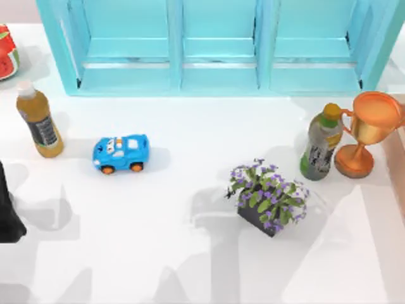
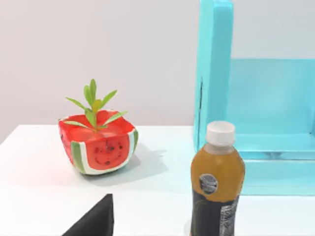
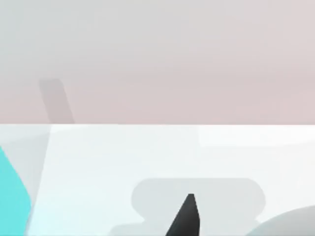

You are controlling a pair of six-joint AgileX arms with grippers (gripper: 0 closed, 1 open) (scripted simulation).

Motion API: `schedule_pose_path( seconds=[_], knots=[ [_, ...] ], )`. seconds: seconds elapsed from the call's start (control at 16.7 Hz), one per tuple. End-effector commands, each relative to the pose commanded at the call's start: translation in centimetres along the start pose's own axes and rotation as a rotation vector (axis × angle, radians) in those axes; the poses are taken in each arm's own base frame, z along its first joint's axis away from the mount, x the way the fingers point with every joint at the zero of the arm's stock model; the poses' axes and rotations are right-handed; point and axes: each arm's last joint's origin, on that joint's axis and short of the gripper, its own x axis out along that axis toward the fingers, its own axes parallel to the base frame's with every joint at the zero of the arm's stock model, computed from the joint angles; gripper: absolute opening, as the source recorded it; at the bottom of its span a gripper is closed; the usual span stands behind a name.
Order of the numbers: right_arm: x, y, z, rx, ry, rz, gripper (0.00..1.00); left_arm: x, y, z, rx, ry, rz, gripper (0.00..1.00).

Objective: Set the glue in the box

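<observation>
Left arm [image 1: 9, 209] parked at frame's left edge. Left gripper [image 2: 96, 221], right gripper [image 3: 186, 216]: opening cannot tell. Shelf [image 1: 215, 47] along top edge; open table [image 1: 158, 253] lower centre.

Matte black left arm [image 1: 7, 212], black pointed finger tip [image 3: 186, 216]

**White table, pale wall**

My table [image 1: 190, 266] is glossy white, with soft grey shadows at 6 o'clock. A turquoise shelf [image 1: 218, 47] with three bays spans 12 o'clock. Behind it stands a plain pale wall [image 2: 98, 49], evenly lit.
</observation>
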Motion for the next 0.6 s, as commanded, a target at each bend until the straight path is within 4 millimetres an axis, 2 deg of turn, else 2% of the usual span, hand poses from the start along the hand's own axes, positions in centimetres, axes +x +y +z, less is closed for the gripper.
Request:
schedule_pose_path(
  seconds=[0.12,0.24,0.42,0.6],
  knots=[
    [0.1,-0.2,-0.1,0.003,0.001,-0.001,0.00,0.0,0.0,0.0,0.000,0.000,0.000,1.00],
    [-0.5,-1.4,0.2,-0.018,-0.005,0.007,0.00,0.0,0.0,0.0,0.000,0.000,0.000,1.00],
    [-2.8,-5.2,0.8,-0.100,-0.003,0.041,0.00,0.0,0.0,0.0,0.000,0.000,0.000,1.00],
    [-6.7,-9.9,0.7,-0.233,0.023,0.107,0.00,0.0,0.0,0.0,0.000,0.000,0.000,1.00]
  ],
)
